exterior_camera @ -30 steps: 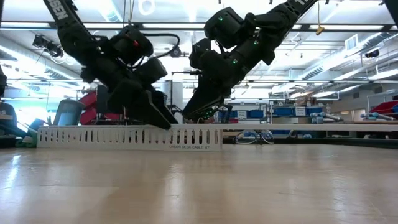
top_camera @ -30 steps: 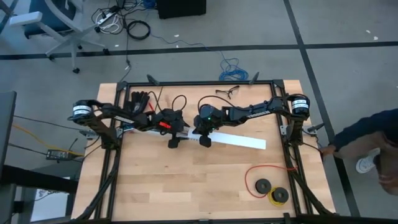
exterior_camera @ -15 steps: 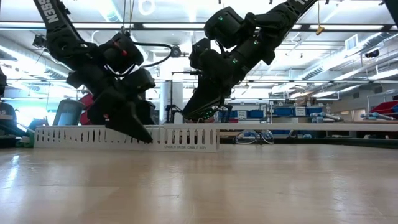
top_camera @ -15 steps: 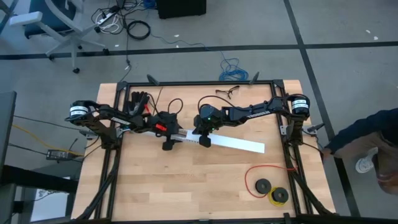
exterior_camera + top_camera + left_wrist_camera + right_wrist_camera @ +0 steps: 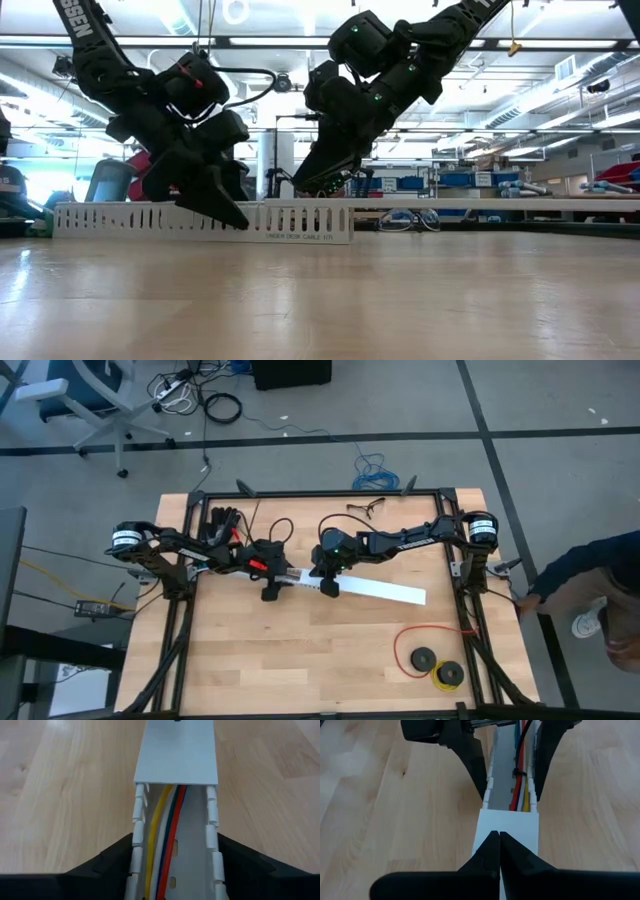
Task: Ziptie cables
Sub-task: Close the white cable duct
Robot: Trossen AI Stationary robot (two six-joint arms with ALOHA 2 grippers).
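A long white slotted channel (image 5: 350, 585) lies flat across the table's middle. The cables (image 5: 165, 845), yellow, white, blue and red wires, run inside its open part, with a black tie (image 5: 519, 772) around them. No dark plug shows. A flat white cover (image 5: 176, 755) closes the channel's right part. My left gripper (image 5: 270, 588) is open and low over the open part, one finger (image 5: 117, 857) outside each wall. My right gripper (image 5: 328, 585) is shut above the cover's end. My left gripper straddles the channel's open part from above, slanting; its fingers (image 5: 472, 762) stand close against the two slotted walls (image 5: 137, 820), but I cannot tell whether they touch. My right gripper rests its shut fingertips (image 5: 499, 837) on the cover's top (image 5: 510, 825) near its end, slanting down from the right.
A red wire loop with black spools (image 5: 430, 657) lies near the table's near right corner. A black glove (image 5: 222, 522) and glasses (image 5: 362, 508) lie toward the far edge. A dark frame rail (image 5: 320, 493) bounds the table.
My left gripper has moved along the channel toward the table's left edge and come lower, then stayed still for the last half second. The channel has slid slightly left with it. My right gripper has kept its place on the cover.
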